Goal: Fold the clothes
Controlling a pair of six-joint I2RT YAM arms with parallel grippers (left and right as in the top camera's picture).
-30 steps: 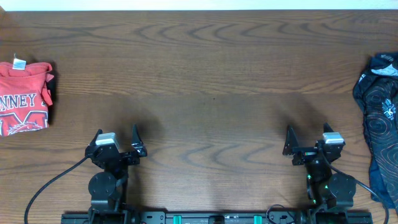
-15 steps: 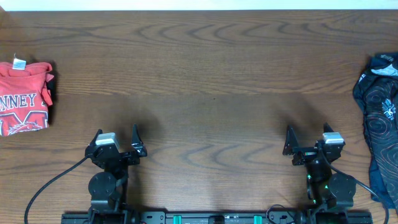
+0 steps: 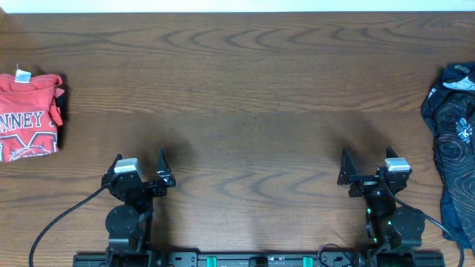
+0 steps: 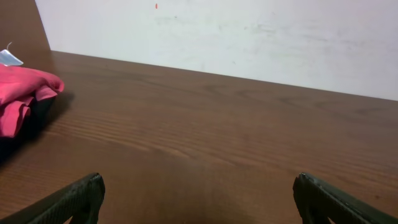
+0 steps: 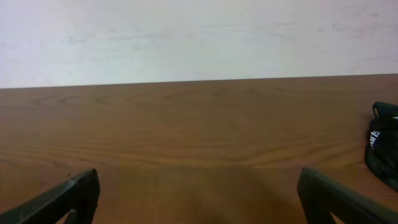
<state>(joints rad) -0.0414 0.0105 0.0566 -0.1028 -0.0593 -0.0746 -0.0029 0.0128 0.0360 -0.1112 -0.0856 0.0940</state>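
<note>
A folded coral-red T-shirt (image 3: 28, 115) with white-and-navy lettering lies at the table's left edge, over a black cloth (image 3: 59, 107) that shows at its right side. The shirt also shows in the left wrist view (image 4: 22, 93). A navy swirl-patterned garment (image 3: 454, 141) lies crumpled at the right edge, and its corner shows in the right wrist view (image 5: 384, 143). My left gripper (image 3: 139, 169) is open and empty near the front edge, left of centre; it also shows in the left wrist view (image 4: 199, 193). My right gripper (image 3: 367, 169) is open and empty near the front edge, right of centre; it also shows in the right wrist view (image 5: 199, 190).
The dark wooden table (image 3: 252, 96) runs back to a white wall (image 4: 249, 37). The arm bases and a black rail (image 3: 252, 259) stand along the front edge, with a cable (image 3: 59, 222) at the left.
</note>
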